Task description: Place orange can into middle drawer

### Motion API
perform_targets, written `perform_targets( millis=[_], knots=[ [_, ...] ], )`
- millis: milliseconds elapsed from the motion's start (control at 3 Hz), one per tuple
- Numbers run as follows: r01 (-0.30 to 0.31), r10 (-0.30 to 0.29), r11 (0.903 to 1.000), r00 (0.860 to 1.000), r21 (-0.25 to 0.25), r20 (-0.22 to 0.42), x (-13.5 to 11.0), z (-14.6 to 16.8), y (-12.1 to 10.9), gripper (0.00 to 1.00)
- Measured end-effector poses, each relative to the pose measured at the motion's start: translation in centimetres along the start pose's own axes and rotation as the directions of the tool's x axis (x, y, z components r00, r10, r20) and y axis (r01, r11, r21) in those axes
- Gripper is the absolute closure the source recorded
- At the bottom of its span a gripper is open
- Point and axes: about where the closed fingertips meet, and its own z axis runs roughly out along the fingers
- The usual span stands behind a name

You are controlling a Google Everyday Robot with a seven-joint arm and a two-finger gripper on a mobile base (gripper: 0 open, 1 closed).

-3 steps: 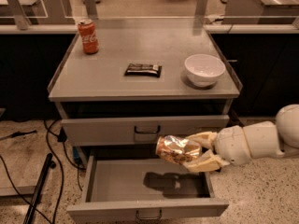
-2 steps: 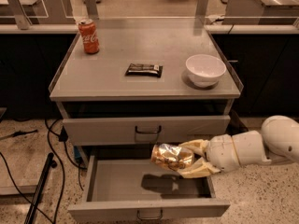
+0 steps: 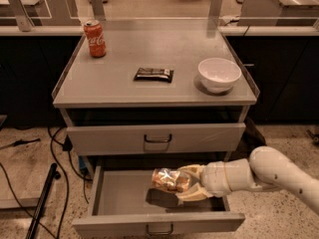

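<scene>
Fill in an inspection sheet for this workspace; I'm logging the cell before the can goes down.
Surface: grey cabinet top, carrying three items.
Job's things: orange can lying sideways in the claw, over the open middle drawer.
Clutter: red cola can back left, dark snack bar centre, white bowl right.
Claw: claw shut on the orange can, reaching in from the right.
Cables: black cables on the floor, left of the cabinet.
Surroundings: upper drawer shut; benches behind.

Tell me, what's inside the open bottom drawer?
Only the gripper holding the orange can over the middle drawer's bare grey floor, with a shadow below. The drawer's back, under the closed drawer above, and the floor behind the arm are hidden.
</scene>
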Motion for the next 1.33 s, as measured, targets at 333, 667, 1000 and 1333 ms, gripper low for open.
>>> perform_targets(
  millis=[333, 667, 1000, 1333],
  knots=[
    [-0.001, 0.001, 0.9998, 1.0, 0.02, -0.004, 0.4, 0.4, -0.5, 1.0],
    [0.011, -0.01, 0.9998, 1.0, 0.019, -0.022, 0.9, 0.4, -0.5, 1.0],
    [0.035, -0.034, 0.9993, 0.999, 0.015, -0.032, 3.3, 1.7, -1.2, 1.0],
    [0.069, -0.069, 0.9976, 0.997, -0.002, -0.013, 5.4, 4.9, -2.1, 1.0]
  ],
)
